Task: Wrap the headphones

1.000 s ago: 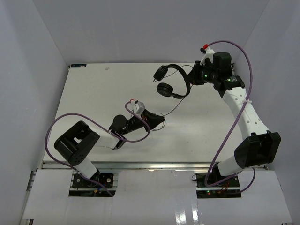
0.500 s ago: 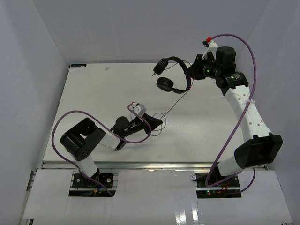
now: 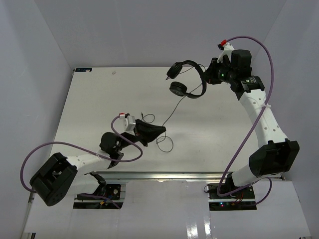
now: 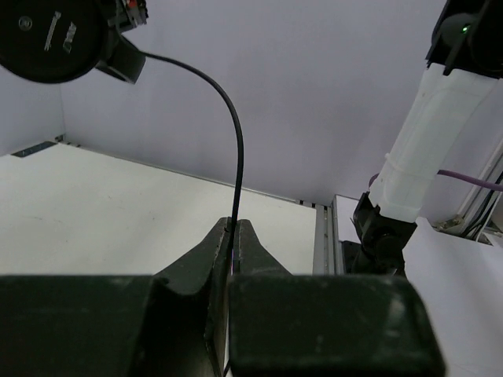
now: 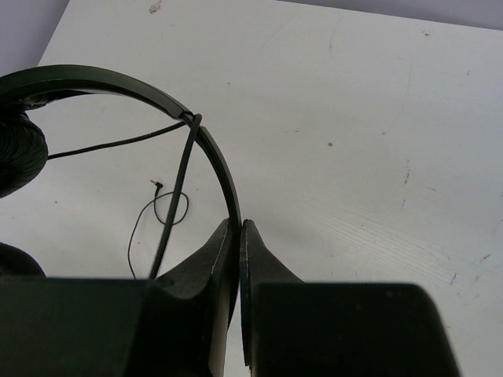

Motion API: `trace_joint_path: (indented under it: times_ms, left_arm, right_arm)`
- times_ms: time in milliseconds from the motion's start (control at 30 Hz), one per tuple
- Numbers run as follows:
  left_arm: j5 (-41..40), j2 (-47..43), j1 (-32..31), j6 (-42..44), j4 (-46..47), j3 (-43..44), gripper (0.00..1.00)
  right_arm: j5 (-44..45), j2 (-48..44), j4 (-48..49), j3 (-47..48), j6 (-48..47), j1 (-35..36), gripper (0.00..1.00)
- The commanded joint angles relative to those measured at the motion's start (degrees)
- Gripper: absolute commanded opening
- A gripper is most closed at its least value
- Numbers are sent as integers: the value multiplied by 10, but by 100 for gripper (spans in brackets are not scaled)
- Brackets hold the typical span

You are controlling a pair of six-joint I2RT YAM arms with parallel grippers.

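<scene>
- Toward the left front of the tabletop point(image 3: 84, 109), the left tool point(image 3: 162, 130) is held well above it and points right. Its jaws are pressed together on the thin black cord point(image 4: 238, 165). In the wrist view the cord rises out of the tips in an arc toward one earcup at the upper left.
- Just right of that tool, slack cord lies in a small loop on the tabletop.
- Farther right and toward the back, the headphones point(image 3: 178, 89) are held up off the tabletop. The headband point(image 5: 220, 169) arches uppermost and both earcups point(image 3: 174, 69) sit to its left.
- At the far right, the right tool point(image 3: 209, 75) is clamped tight on the headband. A strand of cord crosses over the band just beyond its tips.
- Above that tool, a purple cable point(image 3: 246, 36) arcs over the right arm.
</scene>
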Motion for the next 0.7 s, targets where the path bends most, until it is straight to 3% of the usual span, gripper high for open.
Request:
trace_joint_path:
  times_ms: [0, 300, 467, 667]
  left_arm:
    - [10, -44, 0, 14, -28, -18, 12]
    - [-18, -28, 3, 38, -39, -54, 11]
    - [-46, -18, 31, 41, -32, -64, 10]
    - [-12, 54, 79, 38, -29, -23, 10]
  right_arm:
    - [0, 0, 32, 4, 1, -2, 8]
    - [-29, -20, 29, 9, 16, -11, 8]
    - [-58, -32, 20, 14, 19, -22, 8]
    - [-115, -44, -5, 20, 10, -29, 8]
